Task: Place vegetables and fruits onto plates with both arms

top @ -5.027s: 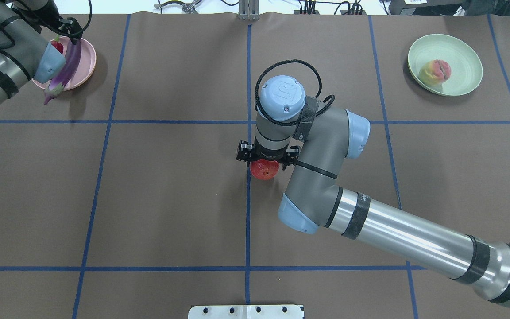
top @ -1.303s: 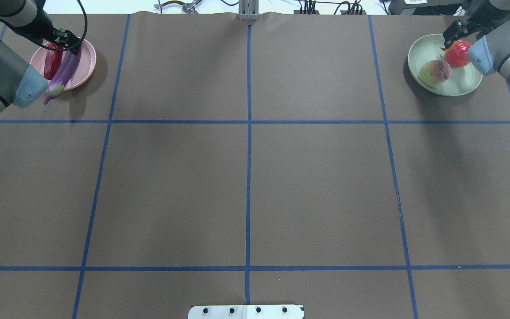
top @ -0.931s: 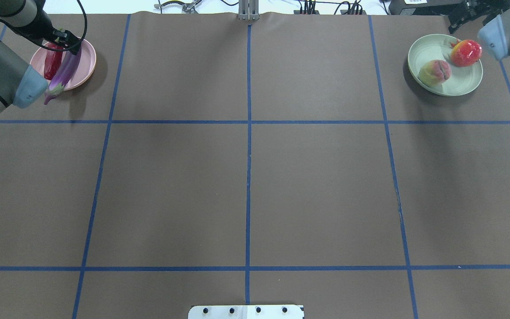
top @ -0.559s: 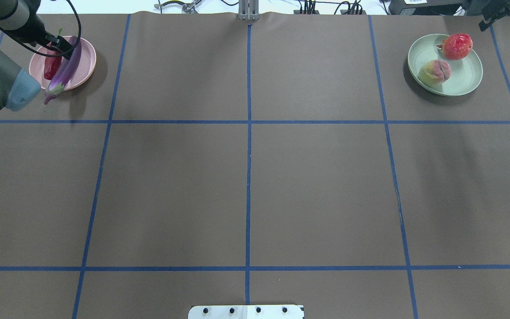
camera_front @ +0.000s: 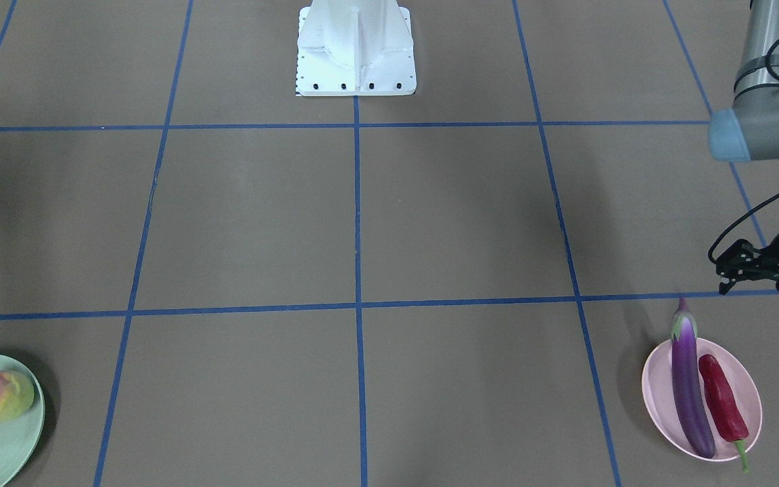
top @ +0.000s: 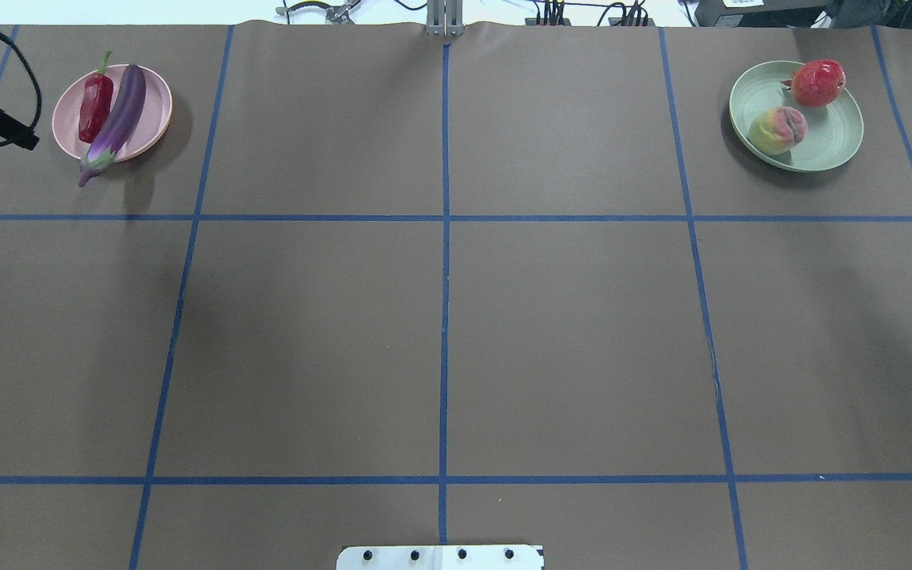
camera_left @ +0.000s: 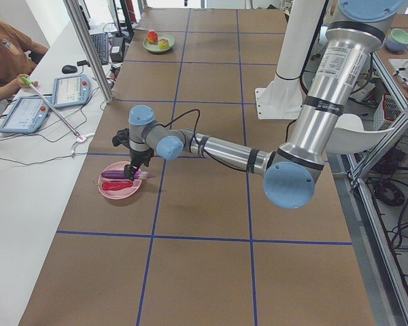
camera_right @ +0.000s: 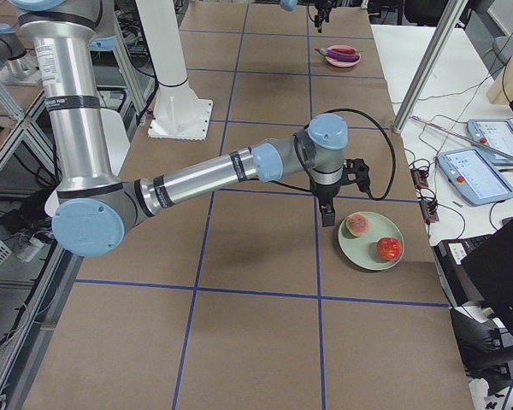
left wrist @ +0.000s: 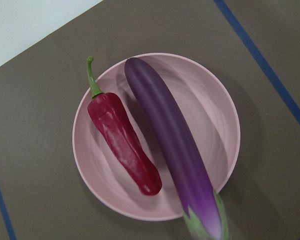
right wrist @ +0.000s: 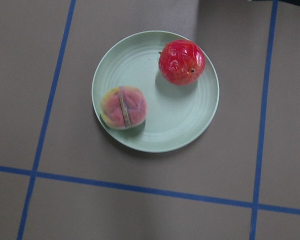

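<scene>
The pink plate [top: 147, 119] holds the purple eggplant [top: 117, 119] and the red chili pepper [top: 96, 107], lying side by side; the left wrist view shows the eggplant [left wrist: 175, 145] and the chili [left wrist: 122, 145] close up. My left gripper [camera_front: 760, 301] hangs open and empty beside that plate. On the mint green plate [top: 828, 142] rest the peach [top: 777, 129] and the bumpy red fruit [top: 818, 81], apart from each other. My right gripper [camera_right: 327, 218] hovers beside the green plate [camera_right: 368, 252]; it is open.
Brown paper with blue tape lines [top: 444, 317] covers the table. The white robot base [camera_front: 356, 47] stands at the middle of the near edge. A person sits at a side bench with tablets [camera_left: 51, 98]. Cables lie along the far edge [top: 583, 12].
The right arm carried the red fruit from the table's centre to the green plate, let it go and withdrew out of the overhead view. The left arm drew back from the pink plate.
</scene>
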Tool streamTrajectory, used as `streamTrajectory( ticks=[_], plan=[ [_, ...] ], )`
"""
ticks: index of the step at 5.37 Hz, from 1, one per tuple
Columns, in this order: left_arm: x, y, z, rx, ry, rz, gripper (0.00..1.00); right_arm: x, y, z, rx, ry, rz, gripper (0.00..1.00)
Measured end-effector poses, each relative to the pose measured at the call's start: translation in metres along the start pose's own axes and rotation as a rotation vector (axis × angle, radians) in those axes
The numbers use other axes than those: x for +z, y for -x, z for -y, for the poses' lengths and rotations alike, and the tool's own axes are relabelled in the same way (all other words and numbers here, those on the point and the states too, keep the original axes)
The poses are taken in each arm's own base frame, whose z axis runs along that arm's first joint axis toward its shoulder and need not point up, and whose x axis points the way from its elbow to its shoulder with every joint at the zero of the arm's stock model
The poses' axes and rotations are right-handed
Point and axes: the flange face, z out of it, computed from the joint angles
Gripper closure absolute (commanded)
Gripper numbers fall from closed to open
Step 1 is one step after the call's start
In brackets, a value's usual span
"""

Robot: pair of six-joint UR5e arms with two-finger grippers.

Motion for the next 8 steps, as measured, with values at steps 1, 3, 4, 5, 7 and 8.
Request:
streamTrajectory(
  ticks=[1,3,4,5,7,8],
  plan=[
    [-0.02,0.039,-0.032,-0.055,0.001,-0.061,0.0,0.006,-0.014,-0.013,0.031,0.022,0.013,0.0],
    [-0.046,0.114,-0.094,-0.094,-0.004,-0.102,0.0,0.001,-0.044,-0.032,0.105,0.04,0.091,0.0],
    [-0.051,0.144,-0.119,-0.137,-0.001,-0.094,0.0,0.004,-0.056,-0.035,0.136,0.051,0.126,0.0],
    [-0.062,0.168,-0.139,-0.164,-0.013,-0.089,0.0,0.009,-0.066,-0.035,0.162,0.065,0.156,0.0],
    [-0.073,0.177,-0.146,-0.172,-0.009,-0.083,0.0,0.009,-0.069,-0.035,0.171,0.065,0.164,0.0],
    [-0.076,0.174,-0.145,-0.195,0.018,-0.087,0.0,0.008,-0.069,-0.034,0.17,0.064,0.164,0.0]
  ],
)
